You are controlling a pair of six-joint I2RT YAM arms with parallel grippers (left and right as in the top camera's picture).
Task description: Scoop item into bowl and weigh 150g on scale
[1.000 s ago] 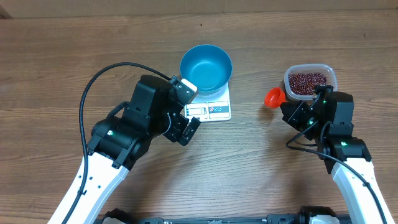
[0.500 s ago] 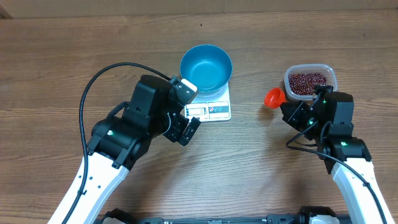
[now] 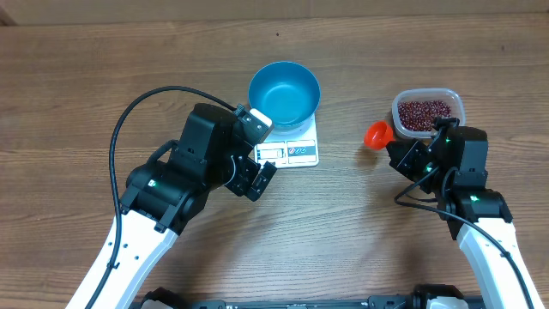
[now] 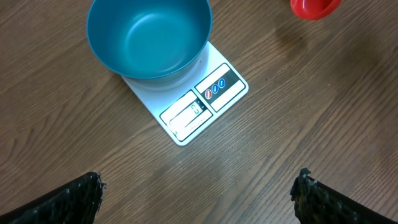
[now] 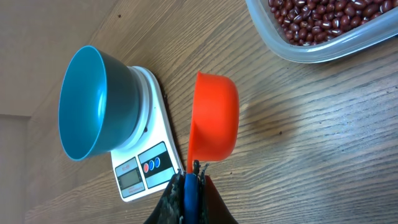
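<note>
The empty blue bowl (image 3: 284, 93) stands on the white scale (image 3: 296, 151), whose display panel faces me. Dark red beans (image 3: 425, 112) fill a clear tub at the right. My right gripper (image 3: 393, 147) is shut on the blue handle of an orange scoop (image 3: 377, 134), which is empty and hovers left of the tub. In the right wrist view the scoop (image 5: 214, 118) lies between bowl (image 5: 87, 102), scale (image 5: 144, 163) and beans (image 5: 323, 18). My left gripper (image 3: 260, 172) is open just left of the scale; in its wrist view the gripper (image 4: 199, 186) holds nothing, with bowl (image 4: 149, 34) and scale (image 4: 202, 106) ahead.
The clear plastic tub (image 3: 457, 101) sits near the table's right side, just beyond my right wrist. A black cable (image 3: 129, 120) loops over the left arm. Bare wooden tabletop (image 3: 343, 223) lies between the two arms.
</note>
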